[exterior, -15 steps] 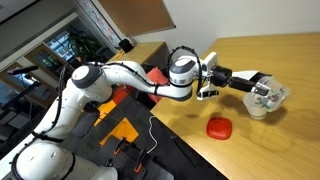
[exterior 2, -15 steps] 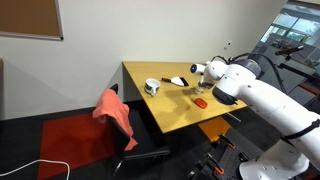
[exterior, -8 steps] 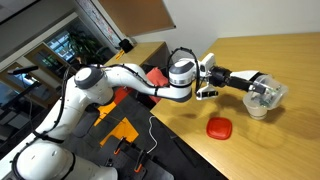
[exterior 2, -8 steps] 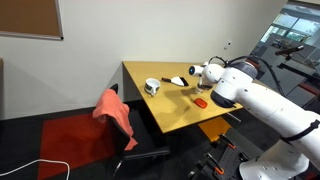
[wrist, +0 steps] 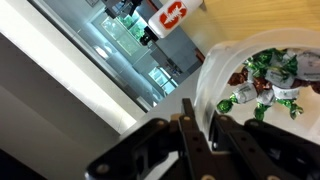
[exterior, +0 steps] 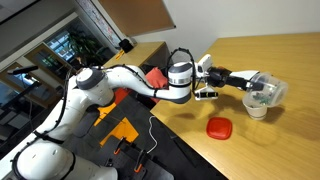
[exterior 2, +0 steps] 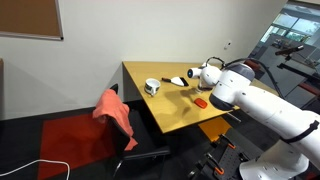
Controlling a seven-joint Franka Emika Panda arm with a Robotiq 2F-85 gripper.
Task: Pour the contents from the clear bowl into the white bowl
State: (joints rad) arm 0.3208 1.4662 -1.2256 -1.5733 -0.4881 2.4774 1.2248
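Observation:
My gripper (exterior: 247, 81) is shut on the rim of the clear bowl (exterior: 268, 90) and holds it tilted just above the white bowl (exterior: 257, 110) on the wooden table. In the wrist view the fingers (wrist: 200, 125) pinch the clear bowl's rim (wrist: 222, 70). The contents (wrist: 268, 78), greenish and whitish wrapped pieces, lie heaped inside the clear bowl. In an exterior view the gripper and both bowls show only as a small cluster (exterior 2: 179, 80).
A red squarish dish (exterior: 220, 127) lies on the table (exterior: 290, 55) near the arm, also in an exterior view (exterior 2: 201, 101). A white mug with a dark pattern (exterior 2: 151, 87) stands farther along. A chair with a red cloth (exterior 2: 115, 110) stands at the table's edge.
The gripper has turned a little and raised the clear bowl slightly, so it tilts more over the white bowl. The rest is unchanged.

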